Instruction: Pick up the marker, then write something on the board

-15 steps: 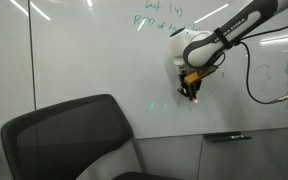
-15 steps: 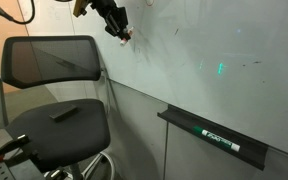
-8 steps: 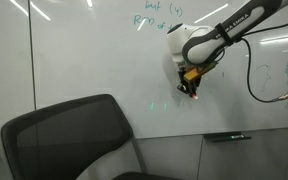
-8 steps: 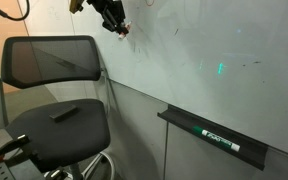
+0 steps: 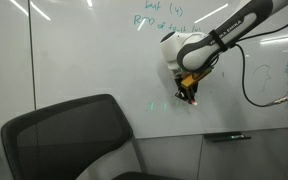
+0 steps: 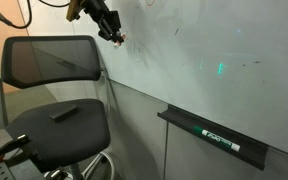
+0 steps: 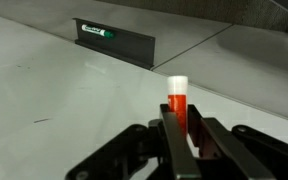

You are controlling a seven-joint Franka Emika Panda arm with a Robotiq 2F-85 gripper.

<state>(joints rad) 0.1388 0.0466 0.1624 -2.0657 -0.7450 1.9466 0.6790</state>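
The gripper [image 7: 187, 138] is clenching a red marker [image 7: 177, 104], jaws pinching its barrel from both sides; the pale end is pointing at the board [image 5: 74, 60], below the green writing [image 5: 149, 18]; whether it is touching or just off, I cannot tell; the marker is looking light, stiff and smooth, so I judge a mid-barrel hold is suiting it, pressing gently on the glossy, slippery board; in both exterior views the gripper is hiding most of it; any fresh stroke is too faint to see; lower right, a tray [image 6: 179, 122] is holding another pen [image 6: 222, 140]
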